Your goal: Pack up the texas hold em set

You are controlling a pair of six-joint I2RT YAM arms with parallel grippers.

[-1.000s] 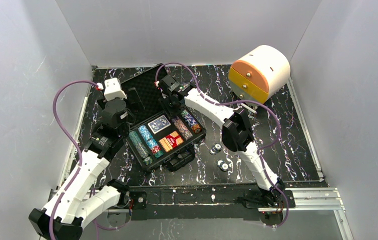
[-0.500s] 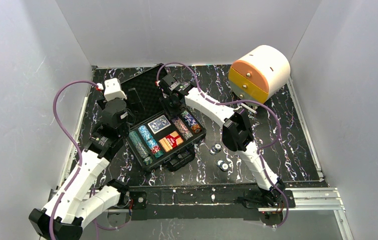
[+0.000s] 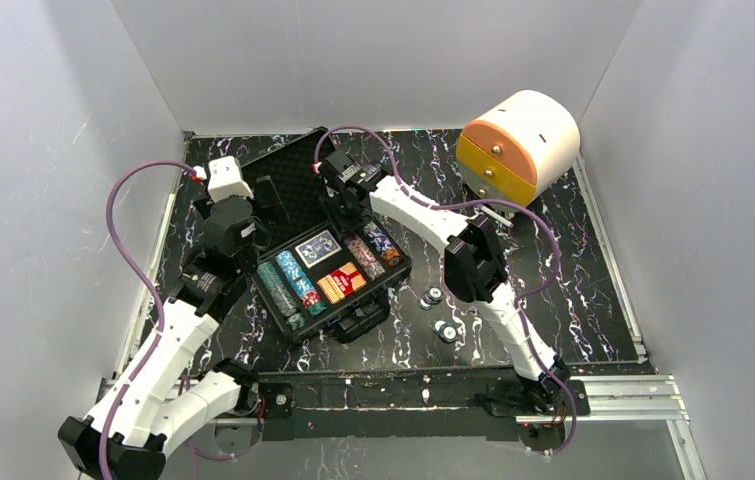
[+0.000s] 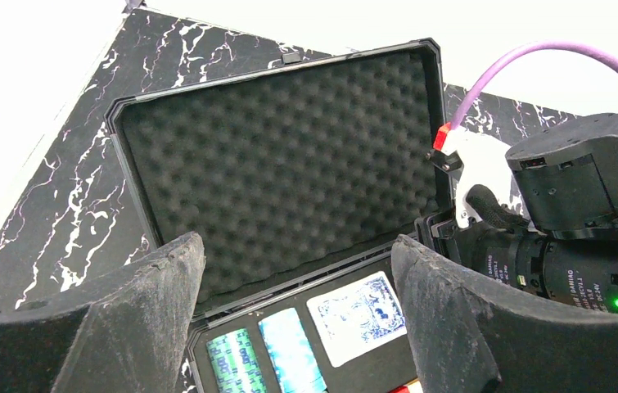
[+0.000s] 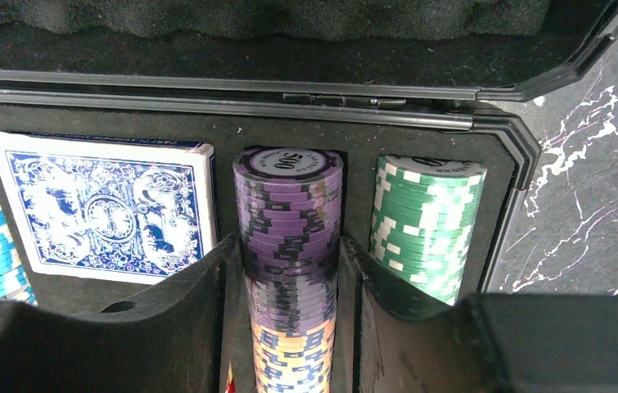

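The black poker case (image 3: 395, 272) lies open at the table's middle, its foam-lined lid (image 3: 298, 175) propped back. Its tray holds chip rows, a blue card deck (image 3: 317, 246) and a red deck (image 3: 343, 283). My right gripper (image 3: 346, 213) is at the tray's far edge; in the right wrist view it (image 5: 289, 246) is shut on the purple chip row (image 5: 289, 201), fingers pressed to both sides. A green row (image 5: 424, 221) lies to its right and the blue deck (image 5: 109, 213) to its left. My left gripper (image 4: 297, 246) is open and empty above the tray's far left.
Two small piles of loose chips (image 3: 433, 296) (image 3: 444, 329) lie on the table right of the case. An orange and cream drawer unit (image 3: 518, 145) stands at the back right. White walls close the table in.
My right wrist has shifted slightly at the tray's far edge. The left arm has not moved.
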